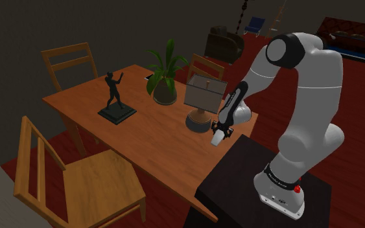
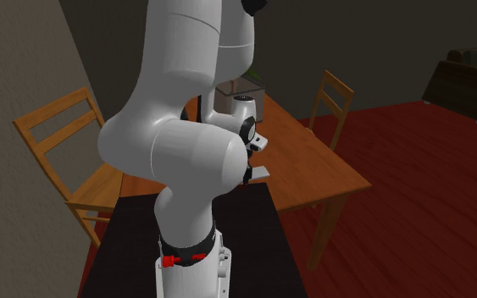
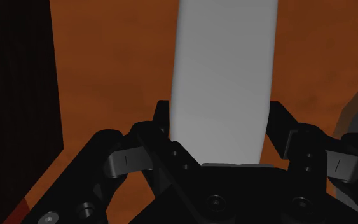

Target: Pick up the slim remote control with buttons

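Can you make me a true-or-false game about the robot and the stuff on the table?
1. The remote looks plain pale grey. True.
2. The dark statue stands on the floor. False: it stands on the wooden table.
3. The gripper is down at the remote. True.
4. The potted plant has red leaves. False: its leaves are green.
5. There are no chairs here. False: wooden chairs stand at the table.
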You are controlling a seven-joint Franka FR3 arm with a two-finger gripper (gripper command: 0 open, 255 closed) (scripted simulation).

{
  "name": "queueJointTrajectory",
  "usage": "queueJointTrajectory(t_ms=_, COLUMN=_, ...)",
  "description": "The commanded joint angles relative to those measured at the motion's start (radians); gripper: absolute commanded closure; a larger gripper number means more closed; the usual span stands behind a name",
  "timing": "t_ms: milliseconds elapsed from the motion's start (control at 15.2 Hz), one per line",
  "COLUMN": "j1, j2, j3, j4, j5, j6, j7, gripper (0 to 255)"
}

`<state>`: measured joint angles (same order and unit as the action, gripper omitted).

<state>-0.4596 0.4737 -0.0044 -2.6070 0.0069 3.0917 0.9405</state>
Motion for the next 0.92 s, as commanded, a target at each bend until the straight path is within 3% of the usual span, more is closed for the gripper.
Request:
queueJointTrajectory(t_ms=0, j1=0.000, j2=-0.036, j3=-0.001, j4=-0.013, j5=0.000, j6=-0.022, j7=0.000, gripper=255)
queueJointTrajectory(t_ms=858, j1=0.004, j2=-0.241, j3=-0.006, j4=-0.067, j5=-0.004, j6=-0.174, j7=0.002, gripper=255)
